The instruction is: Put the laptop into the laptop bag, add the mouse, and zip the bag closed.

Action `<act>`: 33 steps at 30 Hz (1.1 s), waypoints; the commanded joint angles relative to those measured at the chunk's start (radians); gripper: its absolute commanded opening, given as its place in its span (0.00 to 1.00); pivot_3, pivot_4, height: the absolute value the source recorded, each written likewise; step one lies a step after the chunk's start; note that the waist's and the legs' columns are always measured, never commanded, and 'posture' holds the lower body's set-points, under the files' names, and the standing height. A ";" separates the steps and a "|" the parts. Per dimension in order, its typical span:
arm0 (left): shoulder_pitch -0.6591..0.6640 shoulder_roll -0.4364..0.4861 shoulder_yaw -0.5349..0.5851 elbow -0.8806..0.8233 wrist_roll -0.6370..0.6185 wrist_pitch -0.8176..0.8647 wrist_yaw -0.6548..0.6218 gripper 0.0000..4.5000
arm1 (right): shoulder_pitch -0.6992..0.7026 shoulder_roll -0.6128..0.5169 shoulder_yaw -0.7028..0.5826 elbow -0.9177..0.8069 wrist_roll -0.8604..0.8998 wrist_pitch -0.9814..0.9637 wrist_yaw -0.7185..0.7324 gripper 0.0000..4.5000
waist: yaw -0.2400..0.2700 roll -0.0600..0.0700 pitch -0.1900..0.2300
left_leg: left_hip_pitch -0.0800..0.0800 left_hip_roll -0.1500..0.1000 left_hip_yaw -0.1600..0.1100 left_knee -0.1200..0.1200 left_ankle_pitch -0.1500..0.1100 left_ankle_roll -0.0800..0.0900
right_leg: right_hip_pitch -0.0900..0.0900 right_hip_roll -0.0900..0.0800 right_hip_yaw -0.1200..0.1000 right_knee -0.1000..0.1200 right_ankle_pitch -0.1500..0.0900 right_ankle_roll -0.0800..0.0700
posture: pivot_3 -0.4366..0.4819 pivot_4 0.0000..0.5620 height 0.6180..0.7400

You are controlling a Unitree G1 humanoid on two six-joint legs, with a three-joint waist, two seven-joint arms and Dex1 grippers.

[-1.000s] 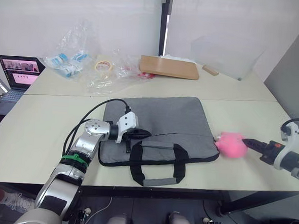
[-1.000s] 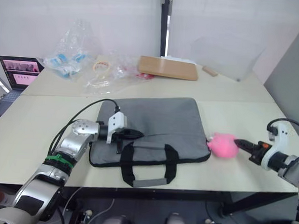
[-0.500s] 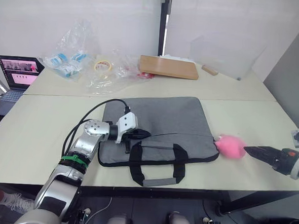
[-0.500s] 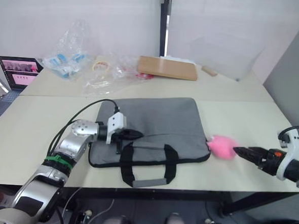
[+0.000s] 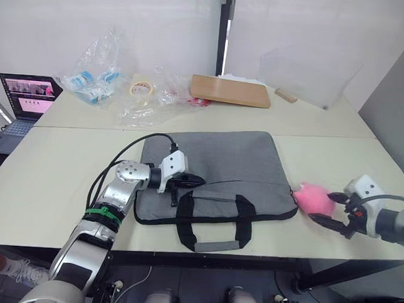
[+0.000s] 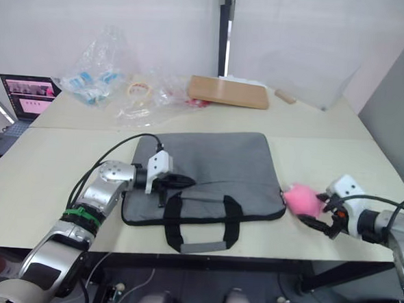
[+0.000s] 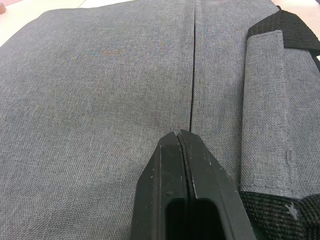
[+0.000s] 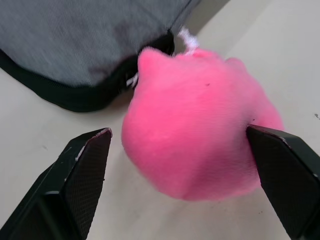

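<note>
- Glowing pink at the table's far left edge, about ten o'clock, sits a small dark laptop (image 5: pixel 23 99).
- Left gripper (image 5: pixel 195 181) lies on the laptop bag (image 5: pixel 222 163), fingers (image 7: pixel 187 190) pressed together with nothing between them, tips on the zip line (image 7: pixel 193 75).
- Laptop bag lies flat at table centre, black handles (image 5: pixel 215 224) toward six o'clock.
- Pink plush ball (image 8: pixel 200 135) touches the bag's corner at three o'clock.
- Right gripper (image 5: pixel 335 209) is spread wide, one finger (image 8: pixel 82 175) apart from the plush, the other at its side.
</note>
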 commanded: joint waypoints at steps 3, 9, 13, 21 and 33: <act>0.085 0.034 -0.073 0.068 0.093 0.030 -0.012 0.00 | -0.030 0.011 0.009 0.016 -0.045 -0.100 0.001 0.50 | -0.004 0.000 0.000 | 0.000 0.000 0.000 0.000 0.000 0.000 | 0.000 0.000 0.000 0.000 0.000 0.000 | 0.48 0.27 1.00; 0.086 0.035 -0.081 0.081 0.103 0.022 -0.004 0.00 | -0.070 -0.004 0.018 0.098 -0.106 -0.202 0.007 0.04 | -0.005 0.000 0.000 | 0.001 0.000 0.000 0.000 0.000 0.000 | 0.000 0.000 0.000 0.000 0.000 0.000 | 0.48 0.27 1.00; 0.092 0.030 -0.084 0.078 0.105 0.022 0.002 0.00 | -0.113 -0.003 0.019 0.149 -0.136 -0.256 -0.002 0.01 | -0.006 0.000 0.000 | 0.001 0.000 0.000 0.000 0.000 0.000 | 0.000 0.000 0.000 0.000 0.000 -0.001 | 0.48 0.27 1.00; 0.077 0.026 -0.084 0.093 0.108 0.019 0.003 0.00 | -0.238 0.059 0.034 0.230 -0.197 -0.294 -0.113 0.01 | -0.007 0.000 0.000 | 0.001 0.000 0.000 0.000 0.000 0.000 | 0.001 0.000 0.000 0.000 0.001 -0.001 | 0.48 0.27 1.00; 0.079 0.031 -0.093 0.088 0.107 0.018 -0.018 0.00 | -0.322 0.144 0.107 0.296 -0.306 -0.341 -0.241 0.01 | -0.011 0.000 0.000 | 0.001 0.000 0.000 0.000 0.000 0.000 | 0.000 0.000 0.000 0.000 0.003 -0.006 | 0.48 0.27 1.00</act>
